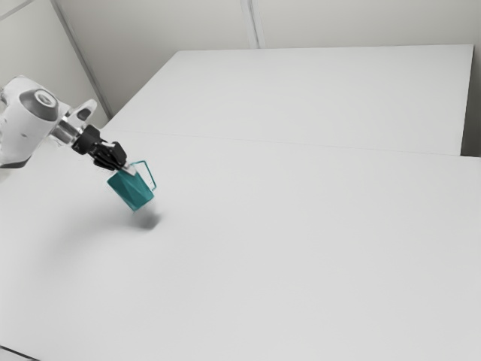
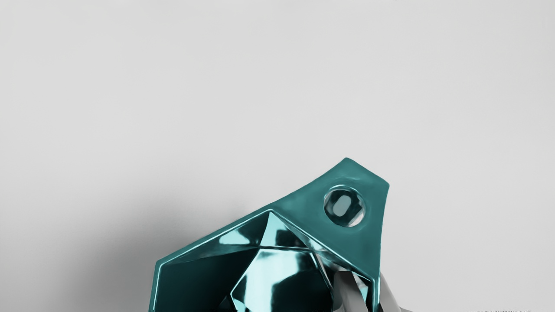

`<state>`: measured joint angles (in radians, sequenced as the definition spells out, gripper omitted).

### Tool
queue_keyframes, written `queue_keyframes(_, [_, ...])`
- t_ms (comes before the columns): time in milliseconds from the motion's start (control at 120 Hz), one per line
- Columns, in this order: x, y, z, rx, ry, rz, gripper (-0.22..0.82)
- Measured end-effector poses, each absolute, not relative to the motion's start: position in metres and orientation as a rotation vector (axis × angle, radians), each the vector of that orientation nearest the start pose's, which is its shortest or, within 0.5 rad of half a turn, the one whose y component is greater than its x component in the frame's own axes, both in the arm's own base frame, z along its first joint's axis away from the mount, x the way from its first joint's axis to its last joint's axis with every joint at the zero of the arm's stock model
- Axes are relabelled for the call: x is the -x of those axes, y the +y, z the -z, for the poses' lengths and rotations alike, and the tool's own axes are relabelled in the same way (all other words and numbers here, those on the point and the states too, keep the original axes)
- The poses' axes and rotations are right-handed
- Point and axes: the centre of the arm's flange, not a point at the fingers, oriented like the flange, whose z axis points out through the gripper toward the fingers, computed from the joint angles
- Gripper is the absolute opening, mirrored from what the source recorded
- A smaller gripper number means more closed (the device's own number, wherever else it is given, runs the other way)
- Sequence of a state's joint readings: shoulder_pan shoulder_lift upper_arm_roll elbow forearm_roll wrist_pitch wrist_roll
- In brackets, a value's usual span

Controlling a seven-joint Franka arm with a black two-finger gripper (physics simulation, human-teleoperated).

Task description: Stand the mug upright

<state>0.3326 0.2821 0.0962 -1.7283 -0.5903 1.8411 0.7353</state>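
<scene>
Clamping the mug [image 1: 133, 192] by its wall, one finger inside and one outside, the gripper [image 1: 129, 170] holds it tilted over the table [image 1: 301, 248], mouth toward the hand.

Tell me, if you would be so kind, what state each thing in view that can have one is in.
Claw: shut on the wall of the mug, one finger inside, one outside.
Mug: tilted, held off the table.
</scene>
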Motion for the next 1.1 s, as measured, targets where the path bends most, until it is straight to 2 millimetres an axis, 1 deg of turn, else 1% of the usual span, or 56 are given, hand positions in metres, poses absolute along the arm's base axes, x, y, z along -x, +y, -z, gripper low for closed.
queue_keyframes(33, [-0.599, 0.200, -0.429, -2.654, -0.180, -0.196, -0.18])
queue_keyframes(75, [-0.610, 0.186, -0.442, -2.720, -0.228, -0.181, -0.18])
queue_keyframes(108, [-0.616, 0.181, -0.448, -2.771, -0.249, -0.163, -0.18])
queue_keyframes(167, [-0.628, 0.177, -0.452, -2.867, -0.271, -0.134, -0.18])
queue_keyframes(208, [-0.640, 0.172, -0.450, -2.930, -0.289, -0.111, -0.18])
queue_keyframes(308, [-0.674, 0.149, -0.431, -3.033, -0.319, -0.066, -0.18])
queue_keyframes(392, [-0.688, 0.129, -0.424, -3.094, -0.324, -0.054, -0.18])
queue_keyframes(483, [-0.697, 0.117, -0.413, -3.134, -0.292, -0.058, -0.18])
queue_keyframes(633, [-0.703, 0.113, -0.398, -3.173, -0.208, -0.060, -0.18])
queue_keyframes(733, [-0.707, 0.106, -0.385, -3.186, -0.170, -0.054, -0.18])
queue_keyframes(900, [-0.710, 0.107, -0.374, -3.198, -0.089, -0.049, -0.18])
queue_keyframes(1067, [-0.710, 0.107, -0.367, -3.205, -0.026, -0.044, -0.18])
queue_keyframes(1100, [-0.711, 0.107, -0.365, -3.207, -0.018, -0.039, -0.14])
